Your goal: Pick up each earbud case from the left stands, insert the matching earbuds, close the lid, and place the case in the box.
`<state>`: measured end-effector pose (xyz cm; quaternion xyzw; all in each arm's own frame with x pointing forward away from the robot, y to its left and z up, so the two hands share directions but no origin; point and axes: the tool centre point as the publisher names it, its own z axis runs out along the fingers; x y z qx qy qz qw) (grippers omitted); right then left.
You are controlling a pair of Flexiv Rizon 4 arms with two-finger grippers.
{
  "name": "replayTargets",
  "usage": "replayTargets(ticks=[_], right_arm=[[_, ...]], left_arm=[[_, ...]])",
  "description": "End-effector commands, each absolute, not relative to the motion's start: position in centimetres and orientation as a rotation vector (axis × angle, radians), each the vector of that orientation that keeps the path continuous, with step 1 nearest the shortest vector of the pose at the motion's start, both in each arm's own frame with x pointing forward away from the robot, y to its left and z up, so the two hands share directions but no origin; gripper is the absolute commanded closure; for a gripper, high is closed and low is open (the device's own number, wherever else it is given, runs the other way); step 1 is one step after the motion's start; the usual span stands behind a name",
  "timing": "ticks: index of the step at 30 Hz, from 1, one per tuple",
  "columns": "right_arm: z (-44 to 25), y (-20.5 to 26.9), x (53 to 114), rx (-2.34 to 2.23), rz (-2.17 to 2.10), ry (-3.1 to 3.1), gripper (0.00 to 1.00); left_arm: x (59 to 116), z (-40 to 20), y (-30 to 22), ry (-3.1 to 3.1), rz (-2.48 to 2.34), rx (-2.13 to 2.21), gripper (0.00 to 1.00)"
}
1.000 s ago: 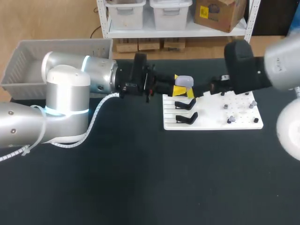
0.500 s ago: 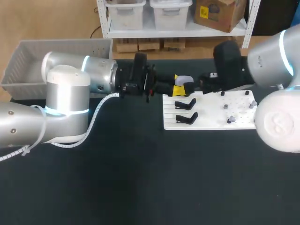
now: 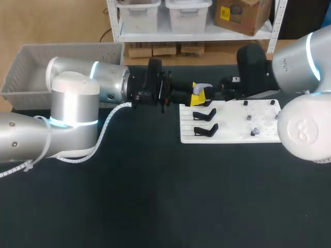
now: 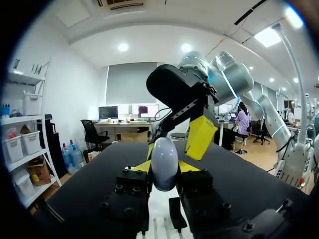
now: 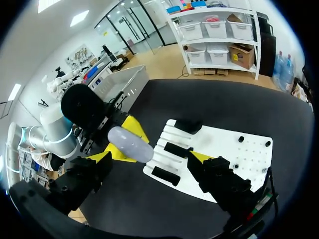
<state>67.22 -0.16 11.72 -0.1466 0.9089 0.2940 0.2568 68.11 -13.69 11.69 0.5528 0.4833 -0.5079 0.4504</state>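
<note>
Earbud case point(image 5: 130, 144), pale lavender, is held over a corner of the white board point(image 3: 232, 133), pinched between the yellow tips of the left hand point(image 4: 164, 172). The right hand point(image 5: 149, 158) is spread wide, one finger at each side of the case. Black stands point(image 3: 205, 114) are seen on the board. The grey box point(image 3: 31, 72) is set well apart on the dark surface point(image 3: 155, 196).

A black table point(image 3: 155, 206) lies under even light, with a white shelf rack point(image 3: 170, 35) and tan floor point(image 3: 51, 20) behind it.
</note>
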Motion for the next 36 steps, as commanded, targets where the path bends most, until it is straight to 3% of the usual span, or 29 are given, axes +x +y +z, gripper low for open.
replayTargets(ticks=[1, 18, 27, 36], right_arm=[[11.8, -0.3, 67.4, -0.381, 0.780, 2.469, 0.00], [14.9, -2.2, 68.6, -0.367, 0.678, 2.417, 0.00], [17.7, -5.8, 67.9, -0.488, 0.315, 2.429, 0.00], [15.6, -9.5, 67.3, -0.503, 0.068, 2.582, 0.00]], left_arm=[[68.1, 11.6, -13.6, 1.191, -1.254, 1.364, 1.00], [68.1, 11.6, -13.6, 1.191, -1.254, 1.364, 1.00], [68.1, 11.6, -13.6, 1.191, -1.254, 1.364, 1.00], [68.1, 11.6, -13.6, 1.191, -1.254, 1.364, 1.00]])
